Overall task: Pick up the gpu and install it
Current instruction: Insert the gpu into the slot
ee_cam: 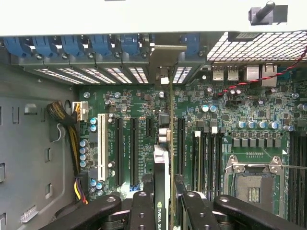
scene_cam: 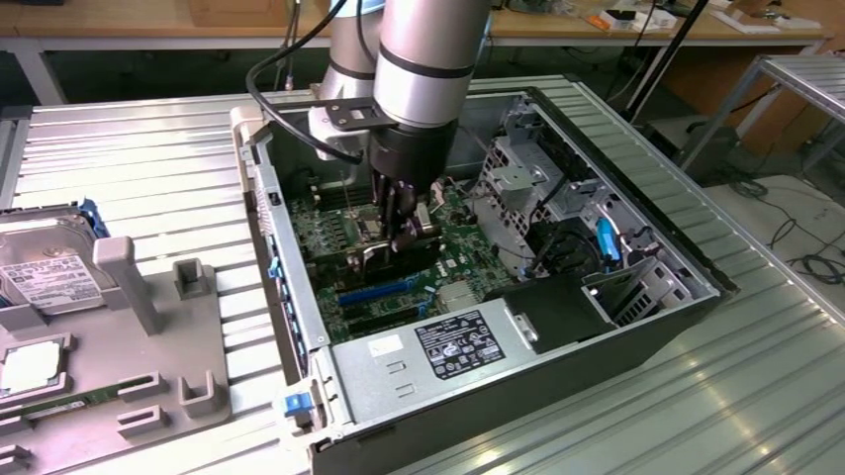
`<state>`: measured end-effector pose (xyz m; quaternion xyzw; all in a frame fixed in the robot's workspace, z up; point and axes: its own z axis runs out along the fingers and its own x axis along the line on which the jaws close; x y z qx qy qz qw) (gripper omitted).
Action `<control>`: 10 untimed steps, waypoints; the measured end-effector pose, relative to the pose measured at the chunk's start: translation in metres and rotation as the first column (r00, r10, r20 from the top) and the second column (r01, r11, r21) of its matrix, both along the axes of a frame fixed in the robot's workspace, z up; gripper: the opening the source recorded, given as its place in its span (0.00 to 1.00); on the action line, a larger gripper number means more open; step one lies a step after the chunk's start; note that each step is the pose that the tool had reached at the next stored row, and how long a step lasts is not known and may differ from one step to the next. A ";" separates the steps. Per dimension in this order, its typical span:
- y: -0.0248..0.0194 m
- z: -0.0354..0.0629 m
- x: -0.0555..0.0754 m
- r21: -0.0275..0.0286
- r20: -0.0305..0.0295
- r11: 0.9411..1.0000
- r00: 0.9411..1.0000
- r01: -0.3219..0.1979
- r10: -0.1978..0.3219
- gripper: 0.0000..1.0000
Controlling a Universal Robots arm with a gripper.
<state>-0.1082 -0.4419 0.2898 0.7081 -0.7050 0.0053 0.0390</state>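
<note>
The gpu (ee_cam: 161, 160) is a thin dark card seen edge-on, standing upright between the fingers (ee_cam: 141, 208) of my gripper (ee_cam: 163, 194), which is shut on it. Its silver bracket (ee_cam: 167, 57) reaches the rear slot openings of the open computer case (scene_cam: 528, 381). The card hangs just over the black expansion slots of the green motherboard (ee_cam: 216, 103); I cannot tell whether its edge sits in a slot. In the exterior view my gripper (scene_cam: 403, 233) is down inside the case, with the gpu (scene_cam: 396, 255) below it over the board.
A power supply (scene_cam: 436, 346) fills the case's near end and a drive cage (scene_cam: 528, 188) the exterior view's right. A white slot (ee_cam: 101, 143), yellow-black cables (ee_cam: 72, 127) and the CPU socket (ee_cam: 252, 184) flank the card. A hard drive (scene_cam: 40, 272) rests in a grey fixture (scene_cam: 145, 327).
</note>
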 end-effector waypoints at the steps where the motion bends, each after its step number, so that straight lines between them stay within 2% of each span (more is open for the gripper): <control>1: 0.0000 0.0000 0.000 0.000 0.000 1.000 1.000 0.000 0.000 0.27; 10: 0.0000 -0.0026 0.000 0.000 0.001 1.000 1.000 0.000 0.000 0.27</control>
